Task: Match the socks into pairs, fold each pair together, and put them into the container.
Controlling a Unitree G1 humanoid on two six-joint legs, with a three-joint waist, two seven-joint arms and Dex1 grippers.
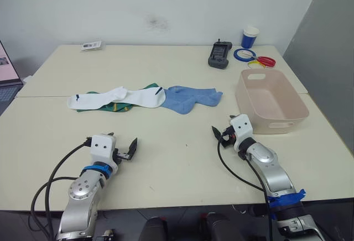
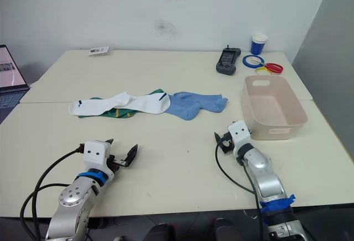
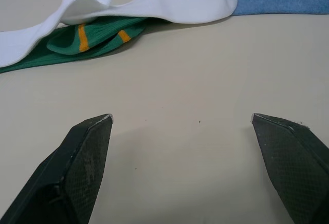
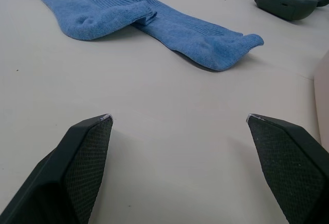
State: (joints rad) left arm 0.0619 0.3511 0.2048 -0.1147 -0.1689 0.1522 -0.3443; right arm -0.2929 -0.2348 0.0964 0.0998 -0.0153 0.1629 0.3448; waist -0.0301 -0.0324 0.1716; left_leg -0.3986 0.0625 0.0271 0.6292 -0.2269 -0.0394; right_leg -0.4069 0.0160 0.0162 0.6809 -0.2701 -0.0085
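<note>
A: How do the two tools stand?

B: The left tool [image 1: 123, 148] sits low over the pale cream desk [image 1: 177, 163] with its two black fingers spread wide and nothing between them. The right tool [image 1: 222, 134] is the same: fingers spread, nothing held, bare desk under it.

A: What lies nearest the left tool?

B: Ahead of it, past a stretch of bare desk, the heap of socks. The two white socks [image 1: 119, 97] with small dark marks lie across the top, and the dark green socks with yellow stripes [image 3: 87, 36] stick out from underneath them. How many green ones are in that heap I cannot tell.

A: And ahead of the right tool?

B: The light blue ribbed socks [image 4: 149, 21], lying together, their near end touching the end of a white sock. They are apart from the tool's fingers.

A: Where is the container?

B: The pale pink-beige rectangular plastic tub [image 1: 287, 120] with rounded corners and handle slots stands just beside the right tool, on its outer side, with no sock in it.

A: Anything beyond that?

B: Farther off, past the blue socks, a dark grey handheld controller [image 1: 220, 54]. Beside that, a small blue-and-white paper cup [image 1: 250, 37], a blue ring of tape [image 1: 244, 54] and a pair of scissors with red and yellow handles [image 1: 261, 62]. A small flat packet [image 1: 91, 45] lies at the far edge beyond the left tool, and a laptop [image 2: 11, 78] shows off to that tool's outer side.
</note>
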